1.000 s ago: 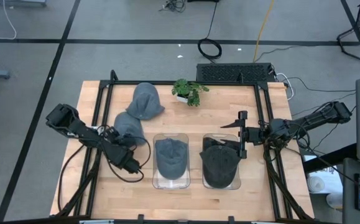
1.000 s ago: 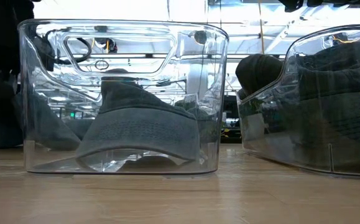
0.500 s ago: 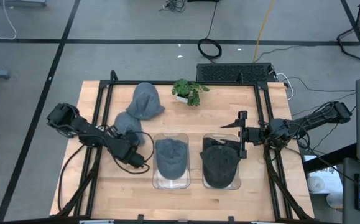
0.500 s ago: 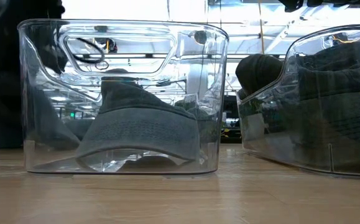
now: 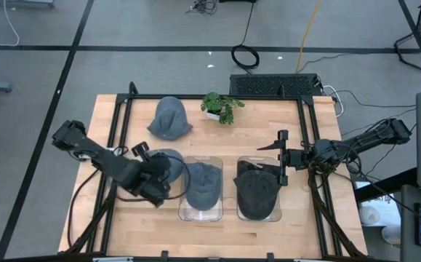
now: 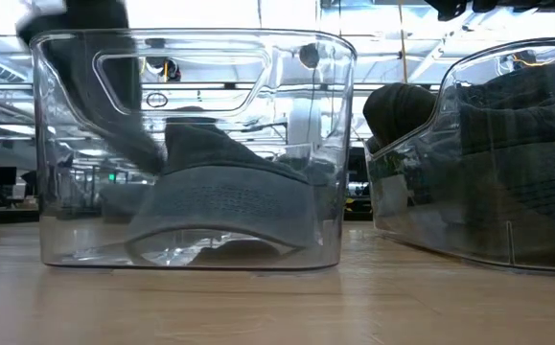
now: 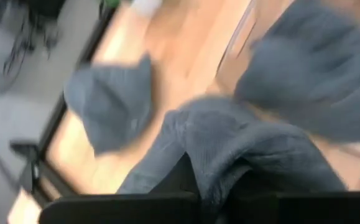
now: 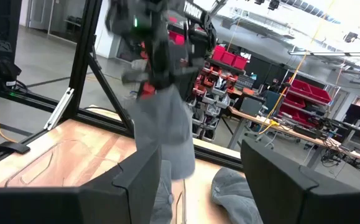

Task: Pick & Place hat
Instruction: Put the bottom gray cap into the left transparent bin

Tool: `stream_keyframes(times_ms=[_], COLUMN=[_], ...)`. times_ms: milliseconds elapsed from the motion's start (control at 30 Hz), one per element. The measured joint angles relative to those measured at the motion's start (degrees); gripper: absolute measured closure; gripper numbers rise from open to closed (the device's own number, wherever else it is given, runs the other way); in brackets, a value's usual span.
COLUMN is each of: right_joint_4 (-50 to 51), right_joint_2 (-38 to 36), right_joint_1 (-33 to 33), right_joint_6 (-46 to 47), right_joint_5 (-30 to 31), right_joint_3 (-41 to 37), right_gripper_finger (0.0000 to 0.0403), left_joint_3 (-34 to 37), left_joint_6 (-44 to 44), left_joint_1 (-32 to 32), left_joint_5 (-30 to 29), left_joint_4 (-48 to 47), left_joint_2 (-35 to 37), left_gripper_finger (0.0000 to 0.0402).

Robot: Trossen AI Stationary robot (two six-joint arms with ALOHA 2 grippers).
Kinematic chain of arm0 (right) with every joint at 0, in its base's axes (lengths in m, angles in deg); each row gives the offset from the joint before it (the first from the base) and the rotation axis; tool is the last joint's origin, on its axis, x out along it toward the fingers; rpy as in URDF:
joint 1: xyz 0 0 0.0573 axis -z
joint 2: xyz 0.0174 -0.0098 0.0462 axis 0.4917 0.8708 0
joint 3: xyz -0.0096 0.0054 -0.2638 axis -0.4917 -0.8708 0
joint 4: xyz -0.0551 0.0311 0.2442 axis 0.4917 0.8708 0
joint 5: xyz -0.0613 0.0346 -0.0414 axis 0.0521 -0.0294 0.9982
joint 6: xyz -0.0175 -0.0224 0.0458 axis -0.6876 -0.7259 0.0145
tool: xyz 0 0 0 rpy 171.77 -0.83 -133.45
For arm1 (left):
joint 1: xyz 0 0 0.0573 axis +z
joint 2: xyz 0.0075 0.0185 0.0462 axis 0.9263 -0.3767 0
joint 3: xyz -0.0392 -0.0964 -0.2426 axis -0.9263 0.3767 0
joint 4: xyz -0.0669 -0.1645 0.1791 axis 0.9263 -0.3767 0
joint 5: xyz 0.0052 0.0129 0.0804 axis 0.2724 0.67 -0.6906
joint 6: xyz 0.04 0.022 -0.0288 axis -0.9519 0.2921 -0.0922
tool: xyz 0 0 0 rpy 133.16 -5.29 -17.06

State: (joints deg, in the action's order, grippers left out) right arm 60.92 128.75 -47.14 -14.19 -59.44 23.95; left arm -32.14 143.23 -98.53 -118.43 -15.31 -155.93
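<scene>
My left gripper [image 5: 159, 175] is shut on a grey hat [image 5: 170, 163] and holds it in the air by the left wall of a clear bin [image 5: 182, 211]. Inside that bin lies another grey hat [image 5: 199, 183]. A second clear bin [image 5: 277, 212] to its right holds a dark hat [image 5: 257, 191]. A third grey hat [image 5: 169, 118] rests on the table toward the far edge. My right gripper [image 5: 280, 156] waits open and raised beside the right bin. My left gripper pinches a bunched fold of the hat's cloth [image 7: 217, 163] between its two fingers; which part of the hat that is, the blur hides. The fingers slant down from the table's left. The hat [image 8: 165, 140] hangs below them, clear of the table.
A small potted plant [image 5: 221, 106] stands at the far edge of the table. Black frame rails [image 5: 120, 120] run along the table's left and right sides. Bare wood lies near the front left corner.
My left gripper has shut on the grey hat that lay left of the bin. It has then risen quickly, tipped toward level and drifted toward the bin. The hat has come off the table and now hangs from the fingers.
</scene>
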Motion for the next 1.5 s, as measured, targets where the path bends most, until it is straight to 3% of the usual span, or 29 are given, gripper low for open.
stream_keyframes(times_ms=[267,400,500,633,733,800,867,1067,1233,1300,1367,1500], right_joint_4=[-1.5,-5.3,-8.2,-10.4,-12.1,-14.0,-16.1,-24.8,-36.6,-36.3,-33.9,-25.6], right_joint_2=[1.9,5.1,8.9,13.2,15.1,16.4,17.7,25.8,34.9,36.8,37.6,38.8], right_joint_1=[0.6,3.0,5.4,8.1,10.4,11.3,10.9,5.0,0.2,0.0,1.4,5.3], right_joint_6=[0.5,4.7,8.1,11.6,14.5,14.1,9.4,-3.9,-12.5,-7.5,3.5,22.7], right_joint_5=[0.1,0.1,-0.1,-1.7,-10.7,-18.8,-23.9,-23.7,-14.9,-13.2,-14.5,-29.7], right_joint_3=[0.0,0.0,0.0,0.0,0.0,0.0,0.0,0.0,0.7,2.8,6.0,12.1], right_gripper_finger=[0.0193,0.0193,0.0193,0.0193,0.0193,0.0193,0.0193,0.0193,0.0193,0.0193,0.0193,0.0193], left_joint_3=[-15.8,-18.1,-18.1,-18.1,-18.1,-18.1,-18.1,-18.1,-18.1,-18.1,-18.1,-18.1], left_joint_6=[-10.3,-24.3,-39.3,-54.1,-60.9,-64.3,-66.0,-69.2,-69.2,-69.2,-69.2,-70.0], left_joint_1=[-3.6,-3.3,-2.5,-1.6,-1.1,-0.8,-0.8,0.5,2.0,2.1,2.1,2.6], left_joint_5=[-9.7,-11.8,-5.6,13.3,27.7,33.4,34.2,34.4,36.3,37.1,37.4,39.4], left_joint_4=[1.3,13.4,27.1,40.2,43.6,43.7,43.8,44.9,46.3,46.3,46.4,47.0], left_joint_2=[0.0,0.0,0.0,-0.1,-0.1,-0.1,-0.1,-0.1,-0.1,-0.1,-0.3,-1.4], left_gripper_finger=[0.0391,0.0391,0.0391,0.0391,0.0391,0.0391,0.0391,0.0391,0.0391,0.0391,0.0391,0.0391])
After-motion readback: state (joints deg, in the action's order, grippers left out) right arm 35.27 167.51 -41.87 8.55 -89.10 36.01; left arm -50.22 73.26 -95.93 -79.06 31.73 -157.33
